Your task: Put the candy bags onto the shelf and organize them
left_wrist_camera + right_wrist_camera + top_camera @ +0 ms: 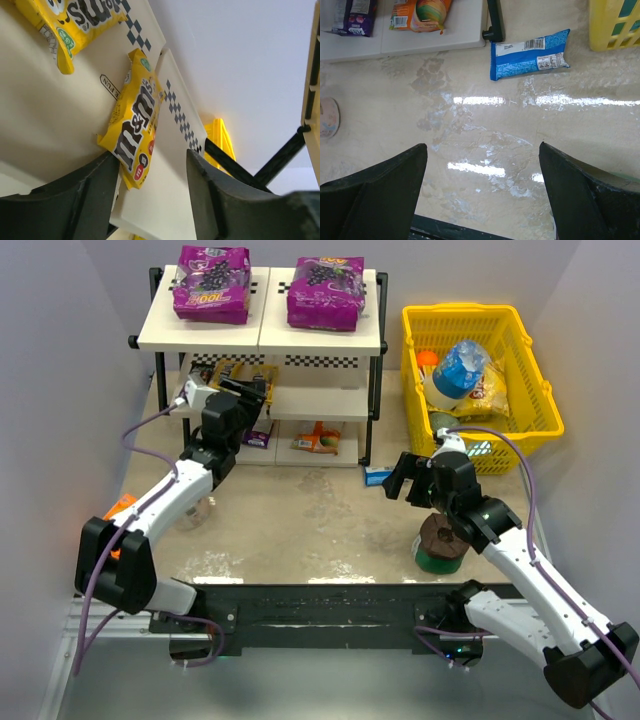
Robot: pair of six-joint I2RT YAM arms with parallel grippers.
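Observation:
Two large purple candy bags [212, 282] [326, 290] lie on the top board of the shelf [260, 335]. My left gripper [250, 395] [152, 170] is open at the middle tier. A yellow candy bag [135, 120] lies on that board against its left finger [80, 200]. A second yellow bag [75, 20] lies further in. A dark-purple bag [258, 435] [352, 15] and an orange bag [318, 438] [420, 12] lie on the bottom board. A blue bag [378, 476] [530, 52] lies on the table by the shelf's right leg. My right gripper [400, 475] [482, 160] is open and empty just short of it.
A yellow plastic basket [530, 360] [615, 25] at the right holds a blue-capped bottle [460, 365] and a yellow bag. A brown and green round can [438, 540] sits under my right arm. A pale cup [190, 512] [327, 117] stands under my left arm.

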